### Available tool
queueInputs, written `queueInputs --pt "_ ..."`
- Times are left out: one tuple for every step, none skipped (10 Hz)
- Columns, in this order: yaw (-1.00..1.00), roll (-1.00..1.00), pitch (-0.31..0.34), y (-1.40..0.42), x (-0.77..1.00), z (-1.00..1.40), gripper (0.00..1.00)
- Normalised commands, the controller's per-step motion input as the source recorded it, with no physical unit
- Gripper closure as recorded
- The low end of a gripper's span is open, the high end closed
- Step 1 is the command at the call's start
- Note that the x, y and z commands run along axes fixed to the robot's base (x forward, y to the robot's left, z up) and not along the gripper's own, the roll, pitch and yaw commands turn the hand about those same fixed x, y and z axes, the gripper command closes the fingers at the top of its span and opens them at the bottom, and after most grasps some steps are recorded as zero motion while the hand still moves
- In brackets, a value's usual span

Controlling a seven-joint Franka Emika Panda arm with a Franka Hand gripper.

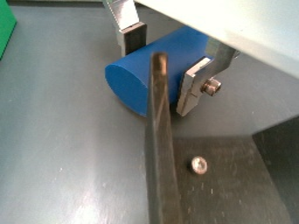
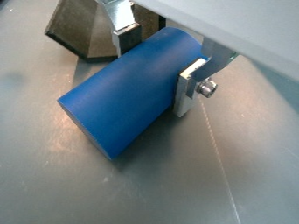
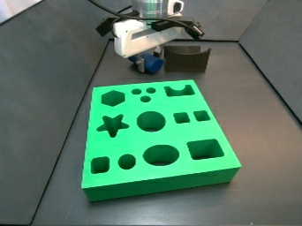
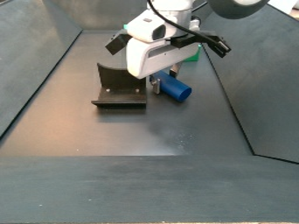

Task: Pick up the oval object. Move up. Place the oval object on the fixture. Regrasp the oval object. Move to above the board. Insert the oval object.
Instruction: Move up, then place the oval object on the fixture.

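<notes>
The oval object, a blue peg (image 1: 126,83), lies on its side between the fingers of my gripper (image 1: 162,77), low over the grey floor. Both wrist views show a silver finger (image 2: 191,87) pressed on one flank and the other dark pad against the opposite flank. I cannot tell whether the peg (image 2: 117,105) rests on the floor. The fixture (image 4: 117,87), a dark bracket on a base plate, stands right beside the peg (image 4: 176,88) and gripper (image 4: 159,84). The green board (image 3: 154,132) with cut-out holes lies nearer the camera in a side view, apart from the gripper (image 3: 147,60).
The fixture's upright edge (image 1: 162,149) crosses in front of the peg in a wrist view, with a screw (image 1: 198,164) in its base plate. Dark walls enclose the floor (image 4: 140,131). A strip of the green board (image 1: 6,35) shows at the edge.
</notes>
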Motion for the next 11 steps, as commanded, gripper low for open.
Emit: queueInputs --pt "-0.03 0.01 -0.002 0.03 0.05 0.8 1.0" --pt "-0.03 0.01 0.037 0.03 0.03 0.64 1.0" --pt "-0.03 0.02 0.05 0.02 0.01 0.49 1.0" --pt "-0.03 0.02 0.047 0.01 0.0 0.27 1.0" --pt "0.0 0.0 0.0 0.0 0.0 1.0 1.0" --pt "0.0 0.01 -0.005 0.0 0.0 1.0 1.0" --pt "0.0 0.01 0.003 0.0 -0.01 1.0 1.0" --pt "-0.01 0.02 0.009 0.0 -0.02 1.0 1.0" --pt "-0.01 0.02 0.012 0.01 -0.02 1.0 1.0" --pt "-0.01 0.03 0.024 0.01 -0.03 1.0 1.0" --pt "-0.01 0.04 0.028 0.01 -0.03 1.0 1.0"
